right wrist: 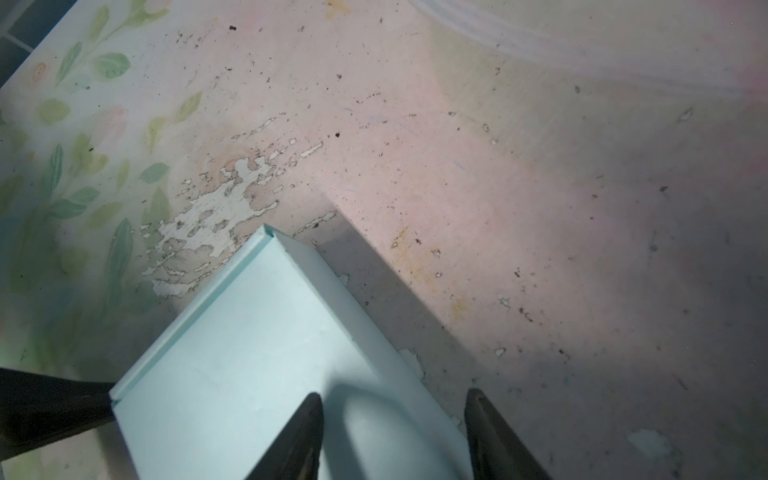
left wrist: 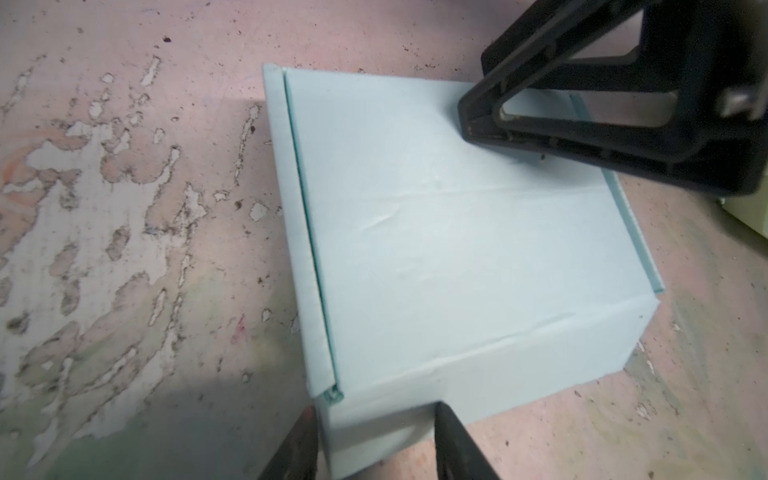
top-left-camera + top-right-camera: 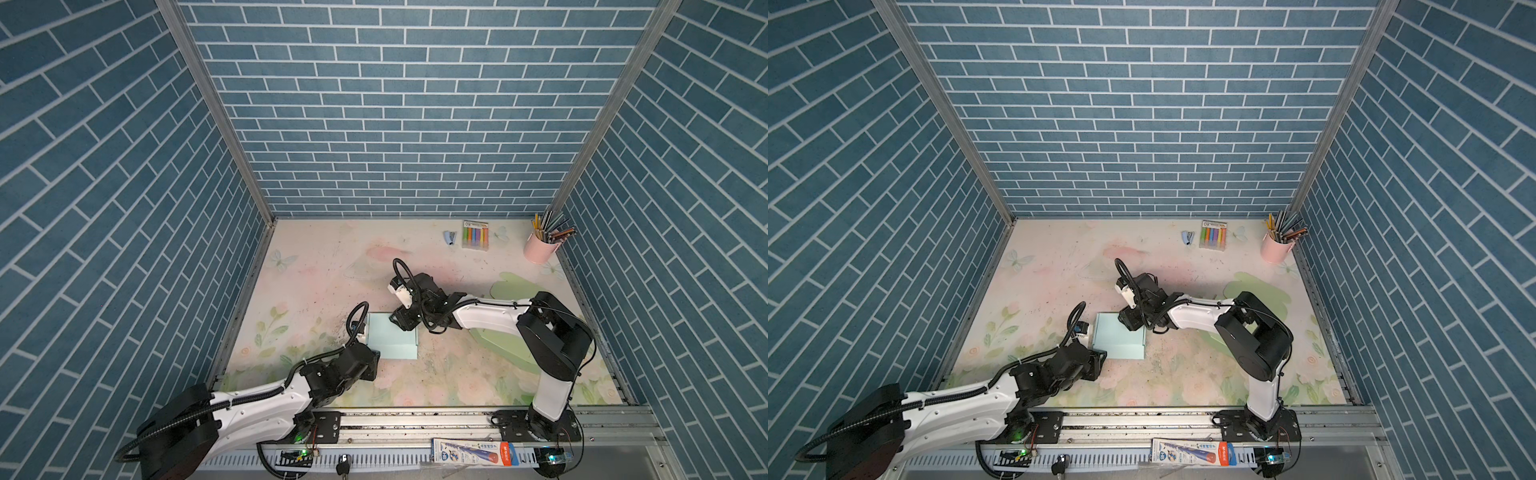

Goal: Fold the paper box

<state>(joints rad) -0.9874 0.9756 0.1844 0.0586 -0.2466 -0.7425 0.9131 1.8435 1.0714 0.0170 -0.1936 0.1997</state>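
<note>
The light blue paper box (image 3: 390, 337) (image 3: 1119, 337) lies near the middle of the floral mat with its lid flat. In the left wrist view the box (image 2: 457, 249) shows a narrow flap folded along one side. My left gripper (image 2: 374, 409) (image 3: 374, 355) is open and straddles the box's near left corner. One finger (image 2: 307, 436) sits against the side wall. My right gripper (image 1: 394, 395) (image 3: 392, 319) is open at the far right corner. One of its fingers (image 1: 305, 428) is over the lid of the box (image 1: 232, 365), and its second finger is outside over the mat.
A pink cup of pencils (image 3: 540, 248), a pack of markers (image 3: 475, 235) and a small stapler (image 3: 449, 237) stand at the back right. A printed packet (image 3: 473, 451) lies on the front rail. Blue brick walls close in three sides.
</note>
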